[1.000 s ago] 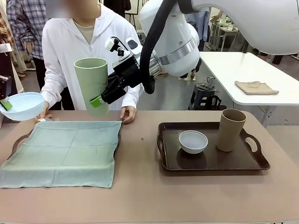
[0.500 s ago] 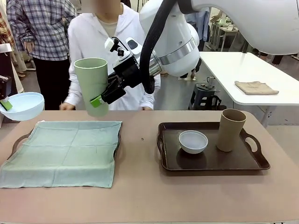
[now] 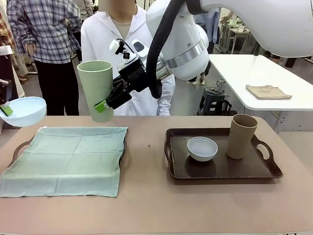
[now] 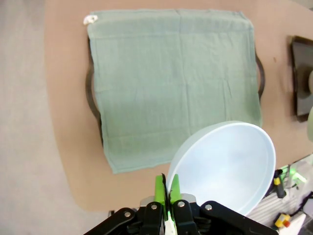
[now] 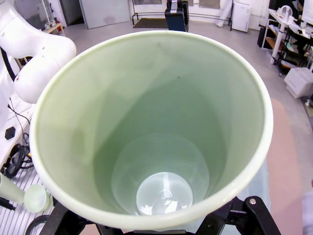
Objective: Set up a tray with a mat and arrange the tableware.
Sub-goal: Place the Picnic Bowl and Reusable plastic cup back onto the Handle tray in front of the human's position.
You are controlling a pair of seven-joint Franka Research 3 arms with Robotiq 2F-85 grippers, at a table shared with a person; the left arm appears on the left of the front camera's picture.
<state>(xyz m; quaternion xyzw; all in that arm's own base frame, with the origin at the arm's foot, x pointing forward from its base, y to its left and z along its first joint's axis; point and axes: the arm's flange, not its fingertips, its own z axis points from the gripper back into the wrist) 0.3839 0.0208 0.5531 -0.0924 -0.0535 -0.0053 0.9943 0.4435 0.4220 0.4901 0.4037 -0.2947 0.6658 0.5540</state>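
Observation:
On the left a green mat (image 3: 68, 159) covers a dark tray (image 3: 19, 146). My left gripper (image 3: 6, 109) holds a pale blue bowl (image 3: 23, 110) in the air at the far left, above the table's edge. In the left wrist view the left gripper (image 4: 167, 188) is shut on the rim of the bowl (image 4: 225, 166), with the mat (image 4: 173, 78) below. My right gripper (image 3: 101, 105) is shut on a pale green cup (image 3: 96, 85), held upright above the mat's far edge. The cup's (image 5: 151, 132) inside is bare. A second brown tray (image 3: 222, 171) carries a white-grey bowl (image 3: 202, 148) and a tan cup (image 3: 241, 135).
A person in a white top (image 3: 122, 34) stands behind the table's far edge, with another person in a plaid shirt (image 3: 44, 29) further left. A white table with a folded cloth (image 3: 268, 91) stands at the back right. Bare tabletop lies between the two trays.
The person has straightened up and drawn both hands back from the table's far edge. Both arms, the blue bowl and the green cup have stayed where they were.

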